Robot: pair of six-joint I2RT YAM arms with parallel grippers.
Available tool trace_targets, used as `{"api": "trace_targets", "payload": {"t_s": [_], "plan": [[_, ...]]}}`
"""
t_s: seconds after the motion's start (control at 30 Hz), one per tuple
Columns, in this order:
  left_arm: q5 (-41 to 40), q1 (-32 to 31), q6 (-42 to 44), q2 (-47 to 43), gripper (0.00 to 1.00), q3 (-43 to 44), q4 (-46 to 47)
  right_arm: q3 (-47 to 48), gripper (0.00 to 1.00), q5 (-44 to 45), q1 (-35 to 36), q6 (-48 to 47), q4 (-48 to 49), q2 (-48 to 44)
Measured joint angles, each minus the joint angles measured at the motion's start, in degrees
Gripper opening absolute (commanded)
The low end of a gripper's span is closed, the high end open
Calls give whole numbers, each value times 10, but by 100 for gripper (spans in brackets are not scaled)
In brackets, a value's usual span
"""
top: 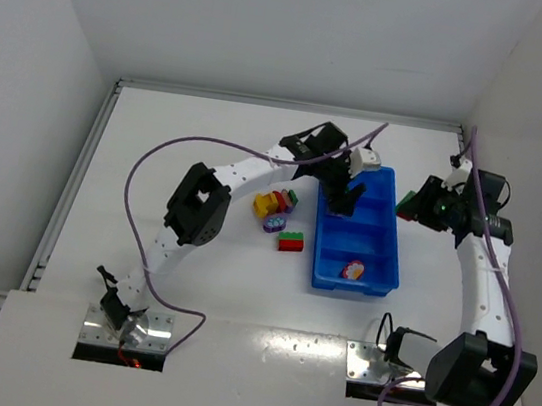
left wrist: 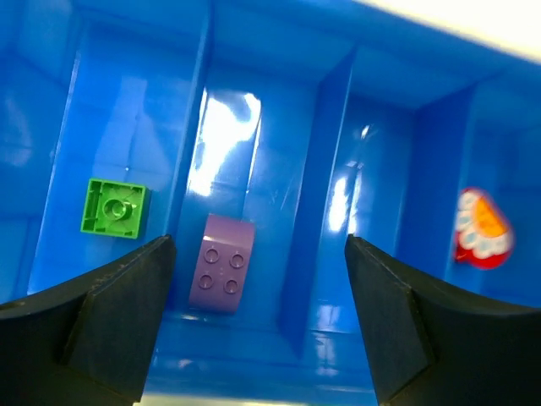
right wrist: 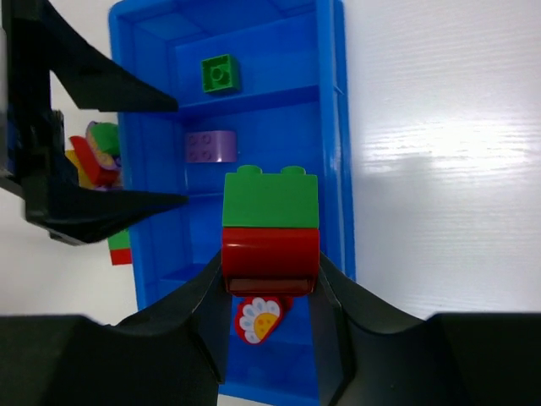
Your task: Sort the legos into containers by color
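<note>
left hand hovers over the tray, wide, empty. right hand, beside the tray, clamps one green-and-red lego. we count three inside, separate compartments: green lego, purple lego, red flowered lego.

The left gripper looks at a slant into the blue tray, its two dark fingers spread wide at the lower corners with nothing clamped between them. Upright dividers split the tray into side-by-side compartments. A green lego lies flat in the compartment on the left. In the next one a purple lego rests studs up, close against the left divider. Far right, a red lego with a white and orange print lies in its own compartment
</note>
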Motion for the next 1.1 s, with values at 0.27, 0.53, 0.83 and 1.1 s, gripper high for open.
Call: {"api": "trace_targets", "payload": {"t_s": [0.27, 0.53, 0.83, 1.1], "plan": [[100, 81, -123, -74, 84, -35, 87, -5, 0, -150, 6, -18, 79, 62], [239, 234, -254, -190, 91, -168, 210, 111, 0, -330, 57, -11, 170, 276], [353, 286, -429, -201, 91, -320, 363, 298, 0, -452, 169, 52, 260, 442], [381, 296, -489, -201, 91, -320, 447, 322, 0, -499, 240, 125, 327, 499]]}}
